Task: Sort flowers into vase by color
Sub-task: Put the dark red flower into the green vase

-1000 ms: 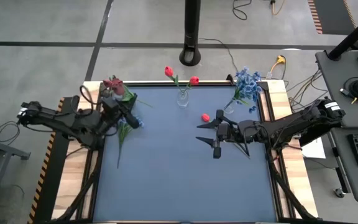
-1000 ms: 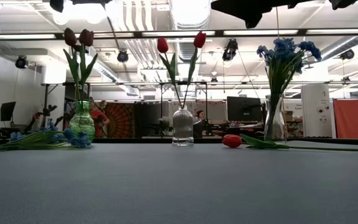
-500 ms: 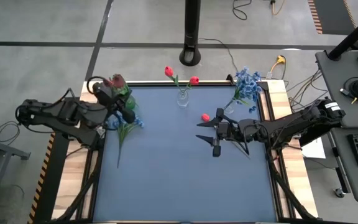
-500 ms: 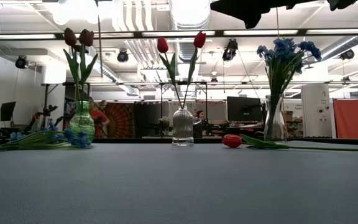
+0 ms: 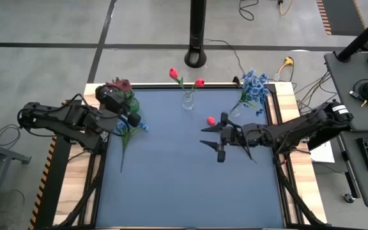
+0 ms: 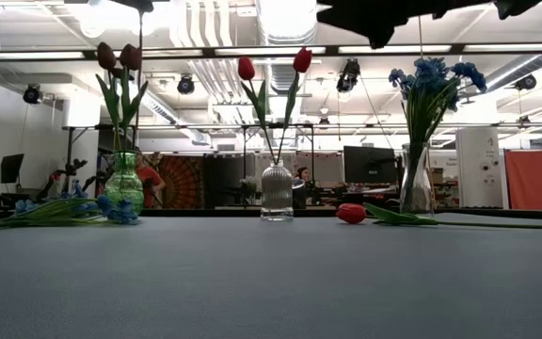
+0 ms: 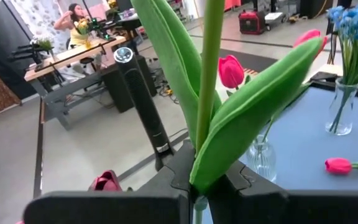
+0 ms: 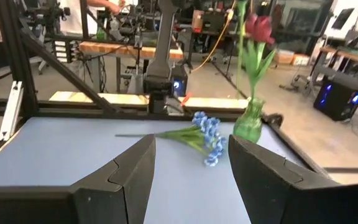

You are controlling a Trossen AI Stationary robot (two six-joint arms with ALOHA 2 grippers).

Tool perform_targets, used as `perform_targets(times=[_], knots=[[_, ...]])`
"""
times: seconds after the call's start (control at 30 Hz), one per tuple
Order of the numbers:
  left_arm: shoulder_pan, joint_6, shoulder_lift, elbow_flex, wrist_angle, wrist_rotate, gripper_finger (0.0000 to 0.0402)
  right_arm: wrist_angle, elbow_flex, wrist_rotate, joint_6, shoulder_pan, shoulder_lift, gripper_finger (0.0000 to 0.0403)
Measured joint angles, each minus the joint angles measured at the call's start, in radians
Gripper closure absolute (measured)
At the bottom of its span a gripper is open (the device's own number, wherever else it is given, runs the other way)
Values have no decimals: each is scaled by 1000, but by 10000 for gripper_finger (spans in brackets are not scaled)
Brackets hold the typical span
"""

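Note:
My left gripper is at the far left, above the green vase with two maroon blooms. It is shut on a green leafy flower stem whose bloom is out of view. Two red tulips stand in a clear vase, and blue flowers in another vase. A red tulip and a blue bunch lie flat on the table. My right gripper hovers open just near of the red tulip. My left gripper pinches the stem between its two fingers, just below where the long leaves branch off. The fingers come in about level from the table's left and lie across the stem. The stem stands nearly upright, and a short piece shows below the fingers.
The blue mat is bare over its near half. Wooden table edges frame the mat. A black pole stands beyond the far edge. The red tulip's stem runs toward the table's right.
My left gripper has drawn back toward the table's far left corner. It has tipped from slanting down to nearly level and rolled a little, staying shut on the stem. The flowers in the vases and on the table have not moved.

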Motion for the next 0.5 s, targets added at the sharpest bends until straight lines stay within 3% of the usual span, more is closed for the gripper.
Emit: perform_targets(times=[0.17,0.3,0.5], knots=[[2,9,18,0,-3,12,394,5,0,-2,32,0,74,207],[14,-8,40,0,0,100,394,34,0,6,30,0,125,207],[49,-10,96,0,1,129,394,73,0,7,5,0,138,207]])
